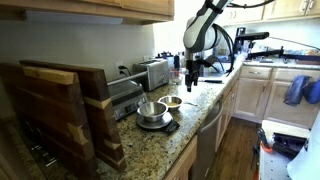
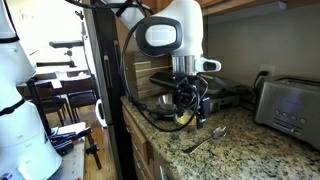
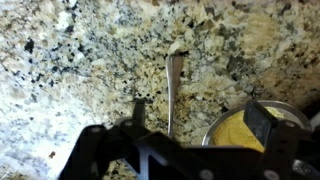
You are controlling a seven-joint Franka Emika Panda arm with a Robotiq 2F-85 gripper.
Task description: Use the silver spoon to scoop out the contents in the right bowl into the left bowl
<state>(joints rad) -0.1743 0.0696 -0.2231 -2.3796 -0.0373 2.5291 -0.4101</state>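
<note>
The silver spoon point(image 3: 172, 88) lies flat on the speckled granite counter; it also shows in an exterior view point(image 2: 206, 141). The right bowl point(image 3: 232, 112), small and shallow, holds the tan-yellow contents point(image 3: 240, 135) and sits beside the spoon; it also shows in an exterior view point(image 1: 172, 102). The left bowl point(image 1: 151, 110), larger shiny steel, stands next to it on a dark scale. My gripper point(image 3: 200, 118) is open and empty, hovering above the counter. One finger is by the spoon's handle and the other is over the small bowl's rim.
A toaster point(image 1: 153, 72) stands at the back wall, also seen in an exterior view point(image 2: 290, 100). Wooden cutting boards point(image 1: 60, 110) lean on the counter. The counter edge point(image 2: 165, 150) drops off beside the spoon.
</note>
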